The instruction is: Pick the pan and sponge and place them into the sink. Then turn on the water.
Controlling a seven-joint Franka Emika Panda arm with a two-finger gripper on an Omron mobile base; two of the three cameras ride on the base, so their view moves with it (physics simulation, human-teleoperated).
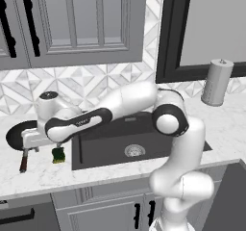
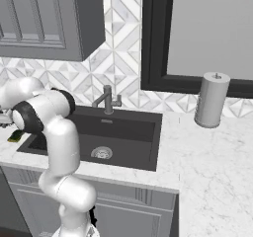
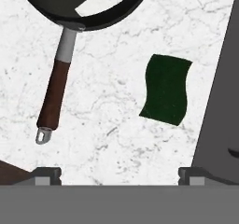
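Pan (image 3: 84, 3) sits on white marble tabletop (image 3: 116, 125) left of sink (image 1: 120, 138), black round body with reddish-brown handle (image 3: 53, 97) pointing toward the tabletop's front edge, metal loop at handle end. Sponge (image 3: 165, 88), dark green top, lies flat on tabletop between pan handle and sink's left wall, apart from both; left base view shows its yellow underside (image 1: 58, 155) just beside the sink rim. Claw (image 3: 116, 176) hangs above tabletop over the bare marble between handle and sponge, jaws spread wide, nothing between them, touching nothing. In left base view the arm reaches left across the sink's back left part, hand over the pan handle area. Sink is matte black with round metal drain (image 1: 134, 150), nothing in it. Grey faucet (image 2: 107, 100) stands behind the basin, no stream visible from it. Grey paper towel roll (image 2: 212, 100) stands upright on tabletop right of sink, well apart from it.
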